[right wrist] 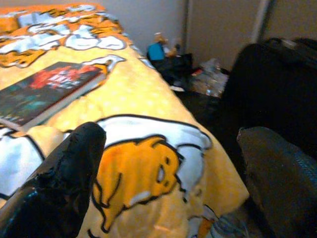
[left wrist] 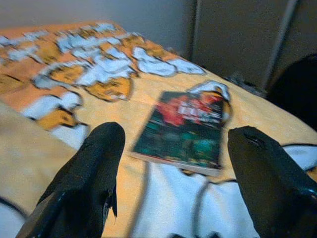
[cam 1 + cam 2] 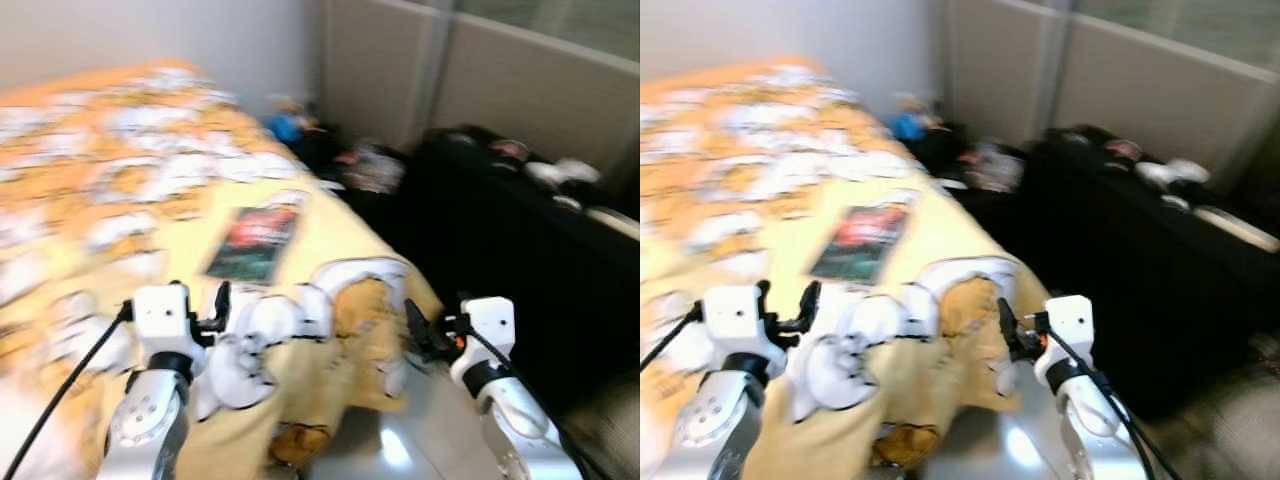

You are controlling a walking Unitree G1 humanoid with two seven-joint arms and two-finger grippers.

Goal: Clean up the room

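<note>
A dark book with a red and green cover (image 3: 255, 243) lies flat on the bed's yellow and orange cartoon blanket (image 3: 110, 170), near the bed's front corner. My left gripper (image 3: 220, 305) is raised over the blanket a little short of the book (image 2: 185, 126), fingers open and empty. My right gripper (image 3: 418, 328) hangs open at the bed's corner, over the hanging edge of the blanket (image 1: 148, 163). The book (image 1: 47, 89) also appears beyond it.
A low black cabinet (image 3: 520, 230) runs along the right wall with small items on top. Bags and clutter (image 3: 365, 165) and a blue toy (image 3: 287, 125) lie on the floor beyond the bed. Shiny bare floor (image 3: 400, 440) lies between bed and cabinet.
</note>
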